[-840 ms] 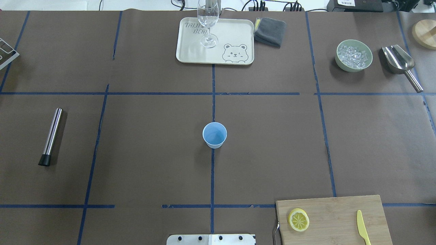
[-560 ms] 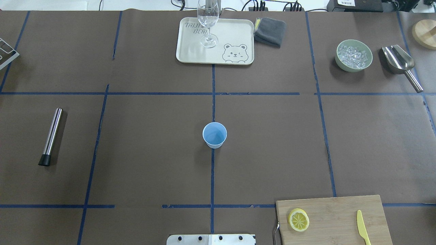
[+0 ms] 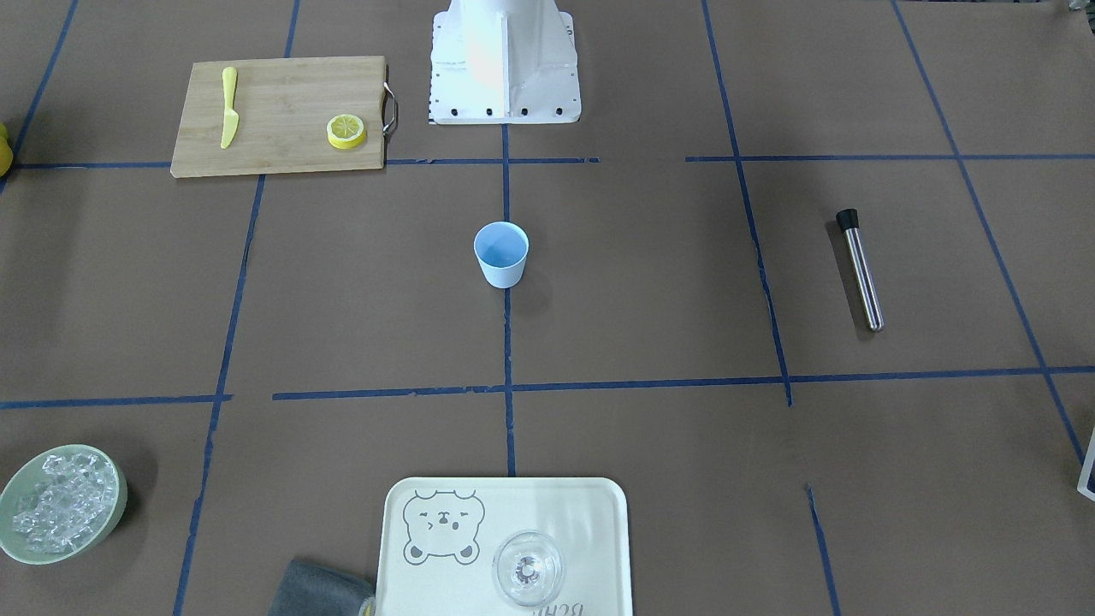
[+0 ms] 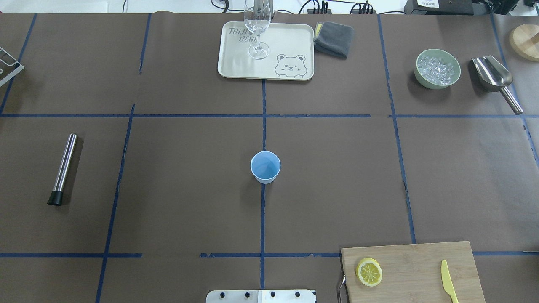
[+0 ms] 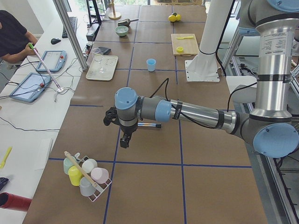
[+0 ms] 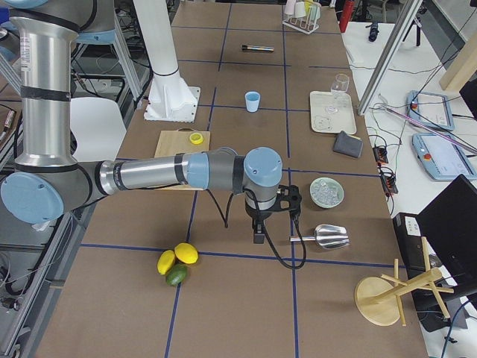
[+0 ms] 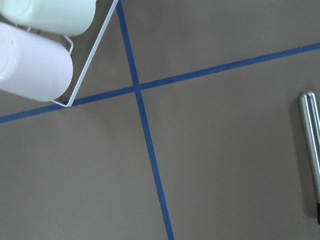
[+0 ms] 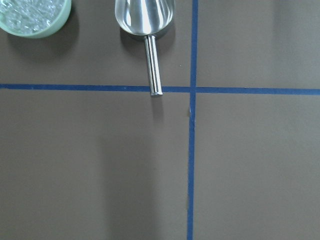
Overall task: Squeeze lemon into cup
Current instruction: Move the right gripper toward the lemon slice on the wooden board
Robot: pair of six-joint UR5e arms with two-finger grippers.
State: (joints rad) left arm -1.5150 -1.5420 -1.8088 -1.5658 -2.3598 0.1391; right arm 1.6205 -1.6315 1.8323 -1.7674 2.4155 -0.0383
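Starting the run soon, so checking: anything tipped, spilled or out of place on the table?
Nothing stands out. The cup stands upright mid-table, the lemon slice lies flat on the board, the glass is upright on its tray.

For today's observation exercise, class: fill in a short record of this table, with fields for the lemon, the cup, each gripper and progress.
lemon slice: flat on the wooden cutting board, apart from the yellow knife
cup: light-blue, upright, mid-table, looks empty
left gripper: near the steel muddler; open or shut unclear
right gripper: near the ice scoop; open or shut unclear
progress: lemon not yet picked up
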